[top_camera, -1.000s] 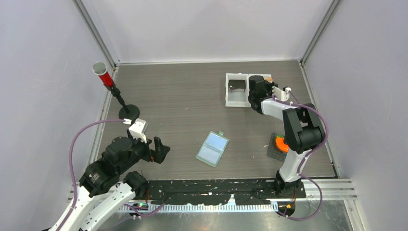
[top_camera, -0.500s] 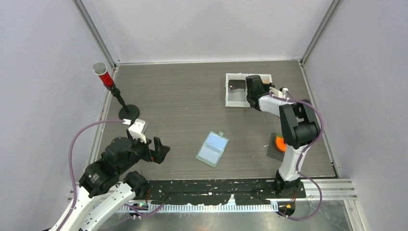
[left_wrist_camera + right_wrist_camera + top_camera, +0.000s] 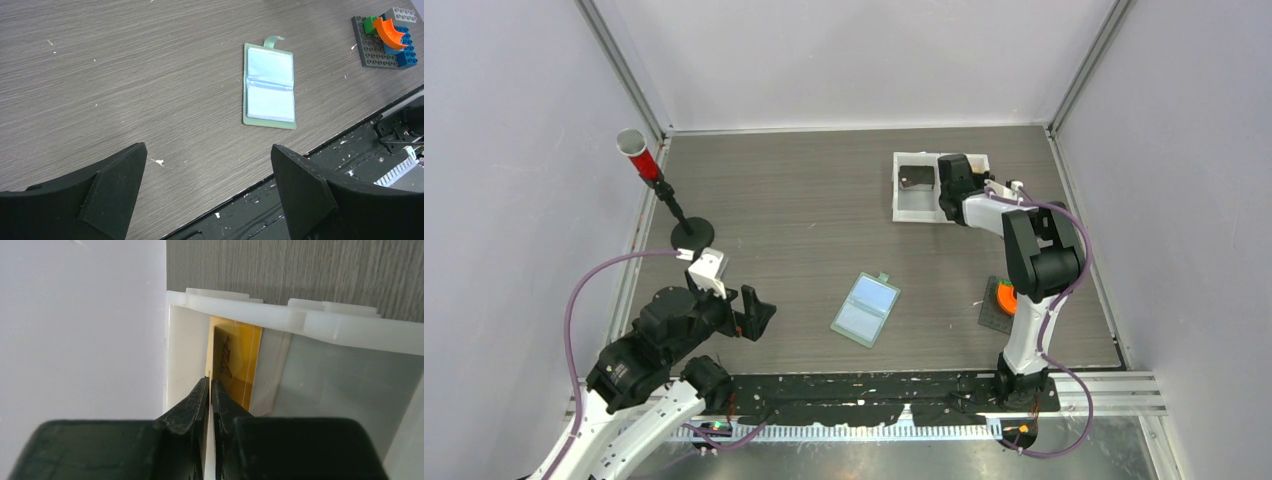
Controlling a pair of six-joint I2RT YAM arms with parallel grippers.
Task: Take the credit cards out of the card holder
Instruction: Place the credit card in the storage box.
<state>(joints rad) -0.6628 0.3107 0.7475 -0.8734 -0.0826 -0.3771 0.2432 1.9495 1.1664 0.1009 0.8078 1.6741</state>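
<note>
R claw (image 3: 209, 381) prob. pinching orange card (image 3: 235, 360) in white tray (image 3: 330, 322).

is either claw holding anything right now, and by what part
The right claw pinches the thin orange-gold rectangular card by its near edge, inside the white plastic tray. The left claw is open, empty.
</note>
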